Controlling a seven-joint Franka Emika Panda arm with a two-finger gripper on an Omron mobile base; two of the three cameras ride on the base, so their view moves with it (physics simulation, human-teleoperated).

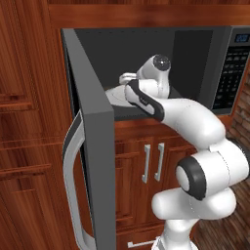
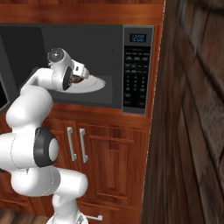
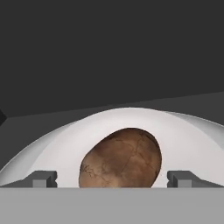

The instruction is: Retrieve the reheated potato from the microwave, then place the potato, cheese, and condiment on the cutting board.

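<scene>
The microwave (image 2: 138,65) stands open, its door (image 1: 92,156) swung out to the left. Inside it a brown mottled potato (image 3: 121,158) lies on a white plate (image 3: 188,135). My gripper (image 3: 113,179) is open, reaching into the cavity with one fingertip (image 3: 41,178) on each side of the potato and gaps between them and its skin. From the right base view the hand (image 2: 78,72) hovers over the plate (image 2: 96,84), with a bit of the potato (image 2: 78,80) showing under it. The cheese, condiment and cutting board are out of view.
The open door's curved silver handle (image 1: 71,180) juts toward me at the left. Wooden cabinet doors with two vertical handles (image 1: 152,162) sit below the microwave. A tall wooden panel (image 2: 192,131) closes off the right side. The microwave's ceiling and back wall hem the hand in.
</scene>
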